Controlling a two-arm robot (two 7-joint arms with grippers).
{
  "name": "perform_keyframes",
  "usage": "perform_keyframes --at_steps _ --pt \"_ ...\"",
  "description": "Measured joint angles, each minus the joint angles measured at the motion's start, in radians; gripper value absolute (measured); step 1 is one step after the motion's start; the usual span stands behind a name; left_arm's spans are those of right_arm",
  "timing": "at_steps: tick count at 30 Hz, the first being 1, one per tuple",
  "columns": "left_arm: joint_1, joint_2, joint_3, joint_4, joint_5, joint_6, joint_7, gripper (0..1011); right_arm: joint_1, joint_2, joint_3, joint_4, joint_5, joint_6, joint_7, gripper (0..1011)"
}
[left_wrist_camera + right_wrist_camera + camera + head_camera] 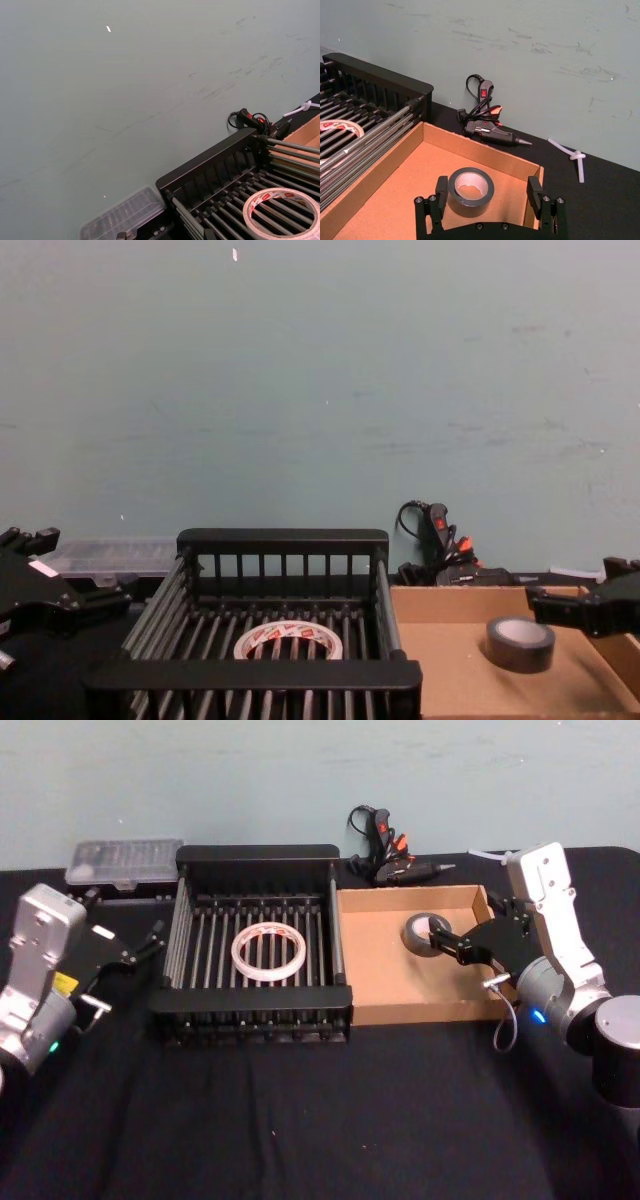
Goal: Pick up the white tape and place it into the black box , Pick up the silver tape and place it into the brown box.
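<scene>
Black table [300,1120]: black box [250,1010], brown box [380,1012], glue gun [385,850], clear case [120,863].

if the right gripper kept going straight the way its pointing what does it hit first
Most likely the silver tape. The right gripper is open over the brown box, and the roll lies flat between and just ahead of its fingers. Whether it would strike the roll or pass above it is unclear.

White tape [281,212] cut off by left wrist view's edge, clear case [125,216] likewise, left pincer [152,942] fingers indistinct
</scene>
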Motion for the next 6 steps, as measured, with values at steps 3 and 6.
perform_keyframes --at_steps 3,6 --pt "0.000 0.000 0.000 0.000 0.000 0.000 0.000 1001 0.000 0.000 0.000 0.000 0.000 0.000 0.000 1002" --pt "0.000 0.000 0.000 0.000 0.000 0.000 0.000 1001 0.000 0.000 0.000 0.000 0.000 0.000 0.000 1002"
